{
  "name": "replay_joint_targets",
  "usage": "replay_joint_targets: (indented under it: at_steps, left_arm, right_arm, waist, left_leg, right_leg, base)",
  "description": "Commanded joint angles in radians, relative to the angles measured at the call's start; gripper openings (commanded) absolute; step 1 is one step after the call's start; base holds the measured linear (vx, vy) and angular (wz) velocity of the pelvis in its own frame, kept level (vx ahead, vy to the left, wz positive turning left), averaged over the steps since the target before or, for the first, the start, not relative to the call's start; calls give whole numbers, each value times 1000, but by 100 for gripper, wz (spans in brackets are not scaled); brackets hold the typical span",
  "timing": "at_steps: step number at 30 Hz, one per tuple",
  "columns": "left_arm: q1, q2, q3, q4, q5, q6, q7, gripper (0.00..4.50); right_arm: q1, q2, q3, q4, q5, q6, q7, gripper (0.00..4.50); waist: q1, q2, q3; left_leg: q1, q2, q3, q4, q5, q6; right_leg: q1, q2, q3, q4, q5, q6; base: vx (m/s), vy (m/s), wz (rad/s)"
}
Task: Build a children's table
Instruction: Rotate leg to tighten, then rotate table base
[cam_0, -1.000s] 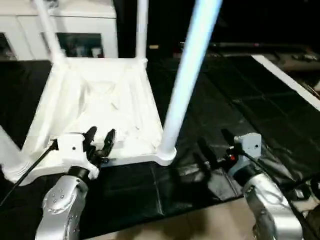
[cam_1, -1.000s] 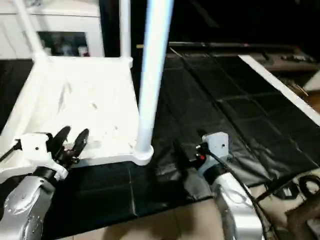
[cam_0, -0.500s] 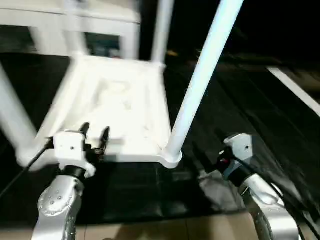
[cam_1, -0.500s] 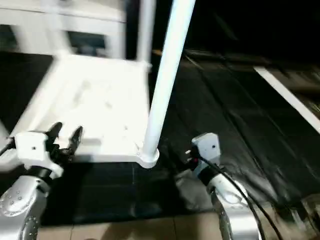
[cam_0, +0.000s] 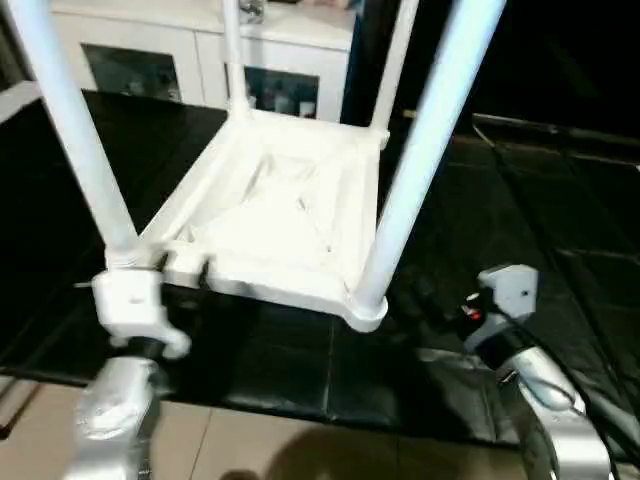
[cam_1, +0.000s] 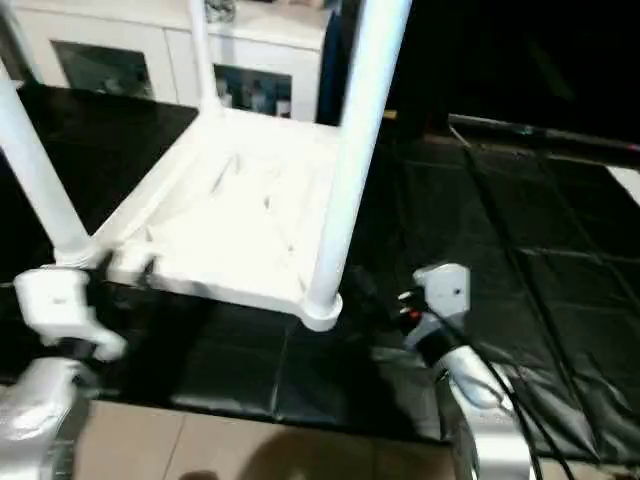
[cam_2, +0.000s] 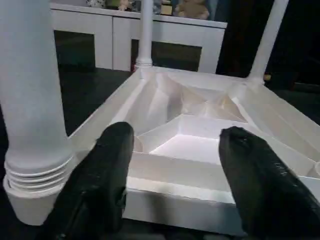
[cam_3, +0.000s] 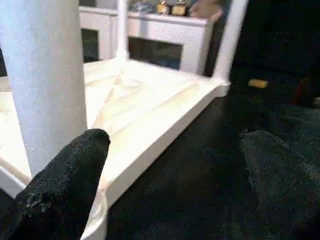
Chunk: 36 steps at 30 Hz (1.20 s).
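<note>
Standing upside down on the black mat (cam_0: 300, 380), your children's table (cam_0: 290, 210) has all four legs up in their corner sockets, so assembly looks done and turning it over seems next. Your left gripper (cam_2: 172, 165) is spread wide, holding nothing, facing the table's near edge beside the near-left leg (cam_2: 30, 85). Your right gripper (cam_3: 175, 175) gapes wide and empty, near the near-right leg (cam_0: 420, 165). Close on the rim squarely before lifting.

- I can read no text, label, brand, number or sign anywhere ahead of my jaws.
- The white table top (cam_0: 290, 215) in front of my jaws carries no readable marking.
- The legs beside my jaws are plain white.
</note>
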Motion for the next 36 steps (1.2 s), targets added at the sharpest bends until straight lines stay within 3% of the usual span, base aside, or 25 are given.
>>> replay_joint_targets:
  at_steps: [1, 2, 4, 6, 7, 9, 11, 12, 14, 16, 17, 18, 20, 21, 23, 26, 27, 28, 29, 30, 36]
  left_arm:
    - [3, 2, 0, 10, 17, -9, 20, 340]
    - [5, 1, 4, 12, 19, -19, 26, 352]
    - [10, -8, 24, 10, 39, -41, 65, 365]
    - [14, -19, 35, 2, 57, -51, 97, 373]
    - [15, -22, 38, -1, 62, -55, 108, 386]
    - [25, -30, 56, -18, 93, -69, 159, 405]
    - [33, -24, 59, -24, 122, -79, 180, 413]
    - [43, -22, 64, -28, 144, -85, 204, 424]
    - [46, -28, 78, -29, 152, -87, 227, 444]
    - [51, -44, 108, -39, 162, -84, 273, 448]
    - [51, -44, 108, -39, 162, -84, 273, 448]
    - [59, -60, 133, -45, 146, -84, 293, 448]
    - [62, -64, 137, -45, 134, -81, 292, 448]
    - [61, -64, 141, -42, 126, -79, 293, 448]
    - [58, -60, 142, -35, 106, -83, 284, 448]
    - [45, -44, 139, -28, 92, -82, 264, 448]
    - [37, -36, 140, -24, 88, -80, 255, 448]
    - [29, -29, 144, -21, 89, -76, 251, 448]
    - [25, -25, 147, -20, 94, -72, 252, 448]
    - [16, -17, 159, -16, 94, -70, 256, 448]
    - [0, 19, 202, -13, 28, -113, 232, 448]
  right_arm:
    - [0, -13, -23, 2, 21, -2, 18, 450]
    - [-1, -25, -18, 4, 14, -3, 24, 450]
    - [11, -89, 21, -1, 27, 27, 124, 450]
    - [24, -135, 40, -9, 58, 59, 211, 450]
    - [27, -147, 45, -10, 67, 62, 233, 450]
    - [30, -164, 42, -48, 153, 122, 304, 450]
    - [27, -171, 47, -63, 182, 150, 331, 450]
    - [27, -183, 58, -86, 233, 201, 378, 450]
    - [26, -191, 70, -91, 248, 214, 400, 450]
    - [23, -209, 99, -101, 281, 249, 451, 450]
    - [23, -209, 99, -101, 281, 249, 451, 450]
    - [6, -213, 129, -109, 307, 293, 489, 450]
    - [-8, -206, 138, -103, 308, 302, 496, 450]
    - [-21, -197, 145, -87, 305, 299, 505, 450]
    - [-50, -172, 160, -56, 294, 288, 506, 450]
    - [-88, -131, 171, -37, 273, 261, 461, 450]
    - [-100, -112, 173, -22, 263, 244, 442, 450]
    - [-109, -92, 174, -6, 257, 229, 422, 450]
    - [-112, -79, 173, 3, 250, 217, 407, 450]
    - [-112, -59, 173, 14, 252, 209, 395, 450]
    - [-81, 25, 108, 61, 248, 145, 286, 450]
  waist:
    - [-12, 4, -21]
    - [-18, 7, -23]
    - [-39, 11, -32]
    - [-47, 11, -29]
    - [-47, 8, -29]
    - [-48, 6, -32]
    - [-47, 3, -40]
    - [-47, -5, -44]
    - [-42, -4, -48]
    - [-36, -10, -54]
    - [-36, -9, -54]
    - [-35, -19, -52]
    - [-34, -16, -49]
    - [-34, -25, -46]
    - [-34, -20, -45]
    - [-33, -23, -42]
    - [-36, -24, -41]
    - [-37, -30, -41]
    - [-37, -26, -40]
    - [-38, -29, -39]
    - [-36, -26, -44]
  left_leg:
    - [4, 58, -27, -80, -288, 27]
    - [0, 65, -32, -87, -297, 23]
    - [-10, 90, -49, -102, -338, 22]
    - [1, 89, -43, -99, -363, 33]
    - [-7, 86, -42, -98, -333, 41]
    - [-13, 87, -41, -96, -298, 56]
    - [-19, 90, -41, -92, -233, 72]
    - [-19, 94, -39, -88, -187, 88]
    - [-22, 93, -36, -81, -121, 110]
    - [-27, 91, -33, -75, -53, 131]
    - [-26, 92, -32, -74, -51, 136]
    - [-28, 92, -33, -75, -48, 144]
    - [-25, 95, -32, -76, -66, 143]
    - [-24, 96, -32, -79, -88, 132]
    - [-20, 98, -34, -82, -118, 105]
    - [-16, 99, -36, -87, -155, 71]
    - [-13, 98, -36, -89, -169, 58]
    - [-15, 96, -36, -90, -179, 50]
    - [-14, 97, -37, -92, -186, 43]
    - [-10, 96, -36, -91, -197, 35]
    - [-12, 99, -37, -94, -173, 23]
  right_leg:
    - [16, -151, 79, -162, -638, 85]
    - [17, -144, 74, -158, -611, 89]
    - [29, -140, 71, -141, -454, 63]
    - [20, -145, 78, -144, -423, 28]
    - [26, -151, 83, -142, -403, 10]
    - [28, -152, 84, -139, -390, 1]
    - [34, -151, 87, -127, -301, -14]
    - [32, -149, 90, -118, -229, -28]
    - [35, -151, 91, -105, -142, -52]
    - [38, -148, 88, -94, -44, -64]
    - [37, -150, 88, -94, -37, -65]
    - [38, -151, 86, -92, -44, -68]
    - [33, -151, 83, -101, -90, -66]
    - [31, -151, 83, -106, -140, -57]
    - [27, -151, 84, -108, -185, -53]
    - [26, -155, 87, -114, -223, -45]
    - [21, -155, 87, -114, -234, -45]
    - [25, -157, 87, -117, -251, -39]
    - [23, -157, 87, -116, -260, -38]
    - [20, -156, 87, -118, -267, -34]
    - [23, -156, 91, -105, -191, -49]
  base:
    - [-16, 53, -3]
    - [-21, 55, -7]
    - [-21, 57, -8]
    - [-1, 53, -1]
    - [0, 0, 0]
    - [0, 0, 0]
    - [0, 0, 0]
    - [0, 0, 0]
    - [55, -15, 3]
    - [28, -9, 1]
    - [0, 0, 0]
    - [0, 0, 0]
    - [0, 0, 0]
    - [0, 0, 0]
    - [0, 0, 0]
    - [0, 0, 0]
    - [0, 0, 0]
    - [0, 0, 0]
    - [0, 0, 0]
    - [0, 0, 0]
    - [0, 0, 0]
